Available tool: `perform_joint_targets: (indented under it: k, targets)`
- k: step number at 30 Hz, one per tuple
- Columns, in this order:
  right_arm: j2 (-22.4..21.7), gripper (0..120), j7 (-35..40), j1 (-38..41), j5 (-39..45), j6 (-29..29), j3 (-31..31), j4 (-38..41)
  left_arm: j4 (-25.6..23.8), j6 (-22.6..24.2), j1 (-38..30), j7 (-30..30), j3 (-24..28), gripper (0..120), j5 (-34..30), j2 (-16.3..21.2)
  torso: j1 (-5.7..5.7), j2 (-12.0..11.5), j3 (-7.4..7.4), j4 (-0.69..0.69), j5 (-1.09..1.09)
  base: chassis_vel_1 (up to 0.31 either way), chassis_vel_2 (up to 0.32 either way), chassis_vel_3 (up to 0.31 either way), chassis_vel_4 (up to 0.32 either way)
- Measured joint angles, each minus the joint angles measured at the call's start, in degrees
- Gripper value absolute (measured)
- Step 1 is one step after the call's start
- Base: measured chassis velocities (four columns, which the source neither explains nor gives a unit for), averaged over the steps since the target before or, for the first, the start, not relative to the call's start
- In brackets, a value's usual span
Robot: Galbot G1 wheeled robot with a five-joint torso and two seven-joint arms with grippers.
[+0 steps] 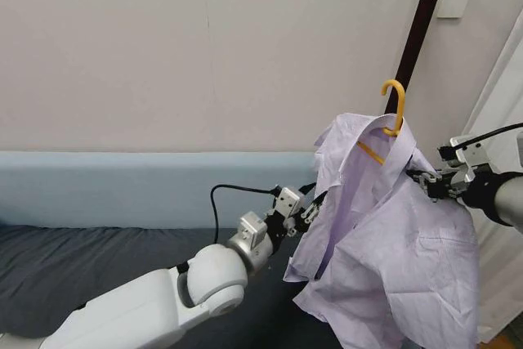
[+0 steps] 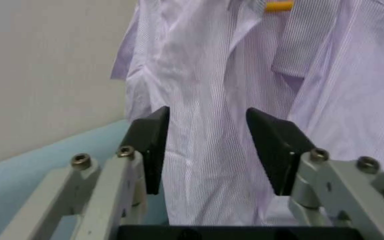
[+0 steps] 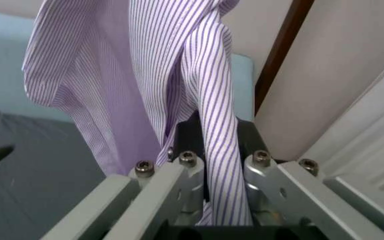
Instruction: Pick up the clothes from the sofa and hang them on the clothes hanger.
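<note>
Left gripper (image 2: 207, 119) is spread wide, with its two flat black pads on each side of a hanging fold of cloth, not squeezing it. Its round white arm reaches from the near left toward the right. Right gripper (image 3: 215, 150), on the right, is pinching a fold of the shirt. The sofa (image 1: 98, 194) has a smooth light blue back and a dark grey seat. The soft, wrinkly, purple striped shirt (image 1: 384, 243) hangs on the right, on a yellow hanger (image 1: 394, 108) with a curved hook.
</note>
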Motion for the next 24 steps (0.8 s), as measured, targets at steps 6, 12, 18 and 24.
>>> perform_joint_targets:
  k: [6,12,18,24]
  targets:
    - [5.98,4,3.05,2.05,-3.72,-1.90,-0.64,-3.45,-4.29,-0.89,14.27,-0.67,-12.67,73,0.90,0.45,0.00,0.00,0.00,-0.01,0.01,0.000,0.000,0.000,0.000]
    - [12.67,4,2.41,3.97,-11.44,-3.83,-2.14,-10.99,-7.53,-1.49,30.49,-0.45,-24.18,98,3.97,-1.54,0.00,0.00,0.00,0.00,0.00,0.000,0.000,0.000,0.000]
    - [20.89,4,-0.62,11.43,-22.57,-4.17,-6.17,-18.88,-9.08,-2.02,37.91,-0.39,-27.74,100,6.29,-3.55,0.00,0.00,0.00,0.00,0.02,0.000,0.000,0.000,0.000]
    - [23.00,4,-1.15,15.64,-25.86,-5.25,-9.19,-22.54,-9.16,-2.47,40.10,-0.71,-28.85,100,7.15,-4.79,0.00,0.00,0.01,0.01,0.02,0.000,0.000,0.000,0.000]
